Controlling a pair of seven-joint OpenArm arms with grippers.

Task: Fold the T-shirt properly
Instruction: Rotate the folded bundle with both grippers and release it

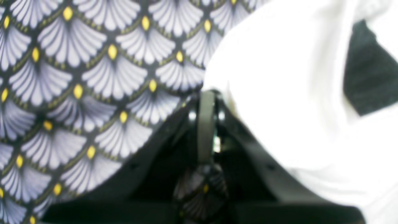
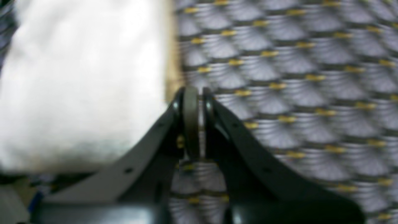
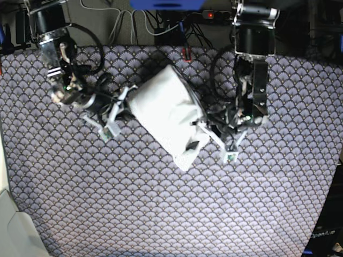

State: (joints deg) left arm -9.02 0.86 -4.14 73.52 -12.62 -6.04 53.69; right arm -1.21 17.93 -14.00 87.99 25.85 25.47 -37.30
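I am finishing the fold: the T-shirt (image 3: 166, 115) is lying as a compact bundle mid-desk (image 3: 171, 214), both pincers, left (image 3: 202, 127) and right (image 3: 124, 101), pressed together at its edges, the right one gripping the fabric; whether the left one pinches any is unclear. Next, I judge, the askew bundle needs turning straight.

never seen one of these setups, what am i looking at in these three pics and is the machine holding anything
This is a robot with two arms working over a table covered in a fan-patterned cloth. The overhead picture shows both arms flanking a white T-shirt, folded into a compact bundle and lying at an angle. The two blurry close-ups come from cameras on the wrists. The left gripper is shut right at the shirt's edge; whether it pinches fabric is unclear. The right gripper is shut on the shirt's edge, holding it.
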